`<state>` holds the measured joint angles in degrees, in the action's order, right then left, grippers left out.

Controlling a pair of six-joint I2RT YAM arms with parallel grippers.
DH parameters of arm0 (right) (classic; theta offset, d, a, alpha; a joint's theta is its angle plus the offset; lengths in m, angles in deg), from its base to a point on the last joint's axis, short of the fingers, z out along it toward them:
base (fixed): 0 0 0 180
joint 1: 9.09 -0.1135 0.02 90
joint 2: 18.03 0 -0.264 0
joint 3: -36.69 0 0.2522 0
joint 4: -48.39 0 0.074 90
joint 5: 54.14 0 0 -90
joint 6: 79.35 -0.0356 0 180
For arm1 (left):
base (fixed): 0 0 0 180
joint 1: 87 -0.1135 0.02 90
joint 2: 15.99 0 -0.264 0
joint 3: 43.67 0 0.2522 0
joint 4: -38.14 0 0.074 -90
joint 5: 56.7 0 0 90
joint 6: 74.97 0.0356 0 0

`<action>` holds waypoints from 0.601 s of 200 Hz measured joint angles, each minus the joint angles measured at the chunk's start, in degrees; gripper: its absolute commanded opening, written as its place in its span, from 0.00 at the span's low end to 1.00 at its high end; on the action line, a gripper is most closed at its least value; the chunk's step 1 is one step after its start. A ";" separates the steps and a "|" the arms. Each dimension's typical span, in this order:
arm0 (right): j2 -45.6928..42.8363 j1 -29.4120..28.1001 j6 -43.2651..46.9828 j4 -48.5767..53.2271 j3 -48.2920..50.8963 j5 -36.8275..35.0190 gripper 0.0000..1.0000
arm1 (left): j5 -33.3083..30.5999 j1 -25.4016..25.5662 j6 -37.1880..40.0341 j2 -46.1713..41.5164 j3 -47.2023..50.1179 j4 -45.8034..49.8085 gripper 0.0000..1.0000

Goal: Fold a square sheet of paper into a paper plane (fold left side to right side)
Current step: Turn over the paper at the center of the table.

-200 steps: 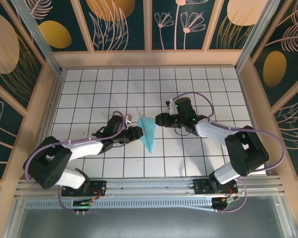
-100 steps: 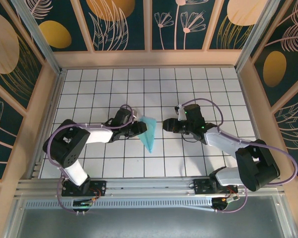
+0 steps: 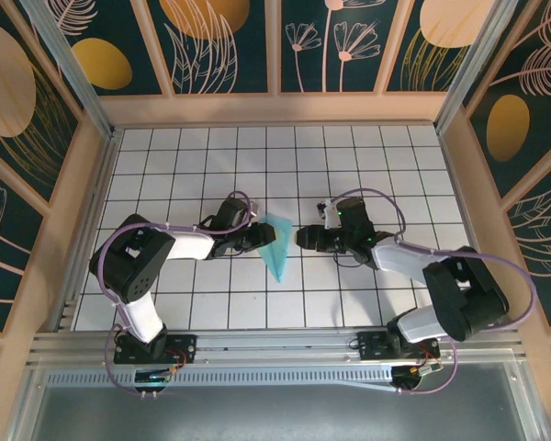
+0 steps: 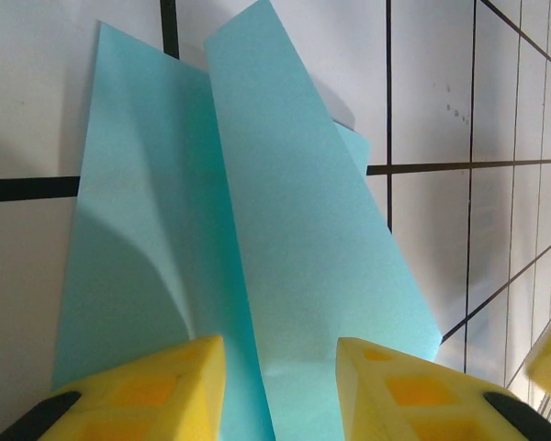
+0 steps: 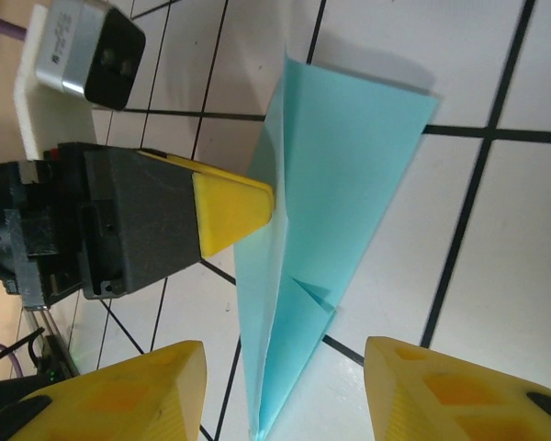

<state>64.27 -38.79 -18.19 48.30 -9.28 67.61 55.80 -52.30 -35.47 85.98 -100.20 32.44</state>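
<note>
Paper plane [image 3: 277, 246], a part-folded dart, lies on the table [image 3: 165, 165] between both arms. Left gripper [image 3: 256, 237], jaws spread, touches its left edge; right gripper [image 3: 302, 239] stands spread just beside it. Next move probably carries the left side rightward, then creases.

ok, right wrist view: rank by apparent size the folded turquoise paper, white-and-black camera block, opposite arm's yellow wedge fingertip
Folded turquoise paper, largest.
White-and-black camera block, second.
Yellow wedge fingertip, smallest.
</note>
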 measured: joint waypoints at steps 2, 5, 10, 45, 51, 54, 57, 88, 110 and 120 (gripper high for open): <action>0.44 -0.17 -0.04 -0.31 -0.07 0.09 0.48 | 0.02 0.00 0.02 0.00 0.00 0.00 0.37; 1.03 -0.35 -0.11 -0.63 -0.20 0.04 0.48 | 0.00 0.00 0.09 0.00 0.00 0.02 0.36; 2.14 -0.61 -0.24 -1.27 -0.44 0.13 0.48 | 0.00 0.00 0.13 -0.02 0.00 0.02 0.36; 9.09 -2.89 -1.31 -4.59 -3.91 -0.02 0.46 | -0.55 0.00 0.37 -1.11 0.00 0.57 0.38; 10.10 -3.19 -1.42 -5.11 -4.59 -0.04 0.45 | -0.87 0.00 0.39 -1.68 0.00 0.90 0.38; 10.73 -3.41 -1.53 -5.44 -5.01 -0.02 0.44 | -1.07 0.00 0.44 -2.12 0.02 1.09 0.38; 11.17 -3.54 -1.55 -5.68 -5.33 -0.09 0.43 | -1.22 0.00 0.52 -2.51 0.04 1.27 0.38; 14.73 -4.85 -2.03 -7.78 -7.26 -0.20 0.32 | -3.80 -0.02 0.79 -7.76 0.57 2.32 0.40; 15.39 -4.94 -2.71 -8.13 -7.30 -0.39 0.14 | -5.77 -0.33 0.76 -11.15 1.31 2.99 0.41; 15.39 -4.92 -2.19 -8.26 -7.30 -0.48 0.06 | -6.56 -0.55 0.76 -12.48 1.77 3.28 0.43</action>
<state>79.66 -43.70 -20.38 40.04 -16.58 67.13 49.24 -52.85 -34.71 73.50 -98.43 35.71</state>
